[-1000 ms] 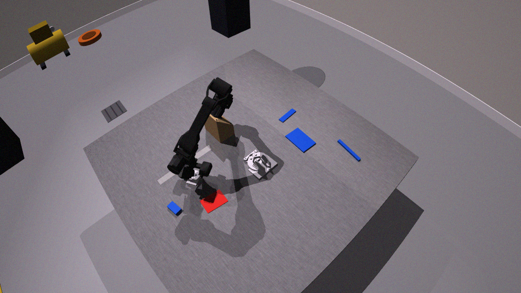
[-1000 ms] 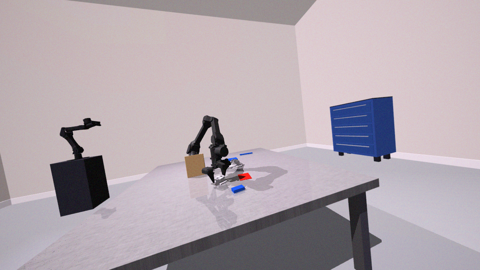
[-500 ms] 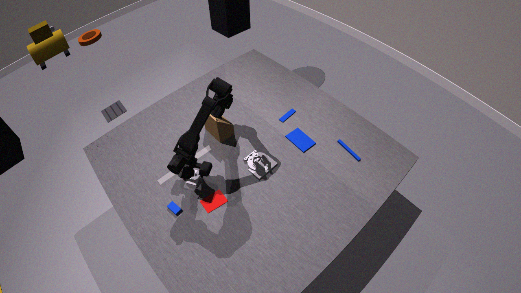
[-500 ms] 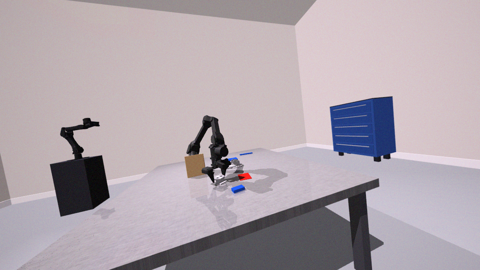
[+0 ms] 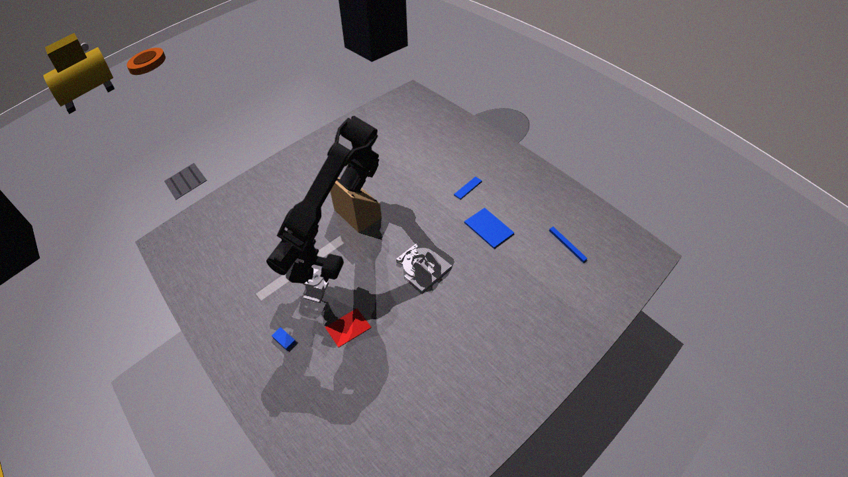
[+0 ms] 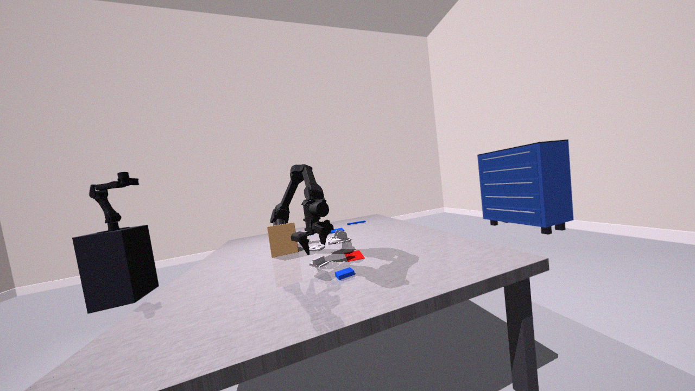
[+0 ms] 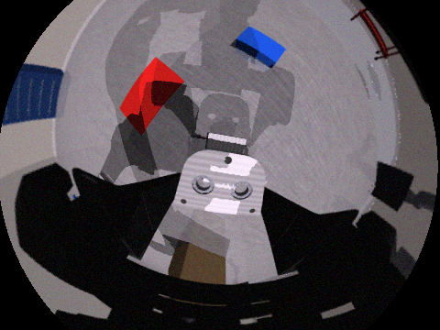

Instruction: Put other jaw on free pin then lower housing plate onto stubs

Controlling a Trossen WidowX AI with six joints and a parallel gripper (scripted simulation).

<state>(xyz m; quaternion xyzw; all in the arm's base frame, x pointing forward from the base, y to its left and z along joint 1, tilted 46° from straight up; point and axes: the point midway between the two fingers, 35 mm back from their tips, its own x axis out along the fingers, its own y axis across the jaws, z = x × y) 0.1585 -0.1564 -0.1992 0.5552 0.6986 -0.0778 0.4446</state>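
My gripper [image 5: 315, 276] [image 6: 316, 248] [image 7: 220, 183] is shut, with its fingers wide apart, on a white plate with two round metal fittings [image 7: 225, 171], which looks like the housing plate. A narrow ridged strip [image 7: 226, 138] shows beyond its rounded edge. The plate is above the table, and its shadow with two light spots falls on the table beyond it. The white base with the jaw mechanism [image 5: 410, 261] [image 6: 338, 239] stands apart to the right, partly in the arm's shadow. The jaws, gear teeth and pins are too small to tell apart.
A red flat piece [image 5: 358, 325] [image 6: 358, 254] [image 7: 137, 96] and a blue block [image 5: 282, 337] [image 6: 345, 273] [image 7: 261, 46] lie near the gripper. A brown block [image 5: 350, 208] [image 6: 282, 240] stands by the arm's base. Three blue pieces lie farther right, including a wide plate [image 5: 489, 227].
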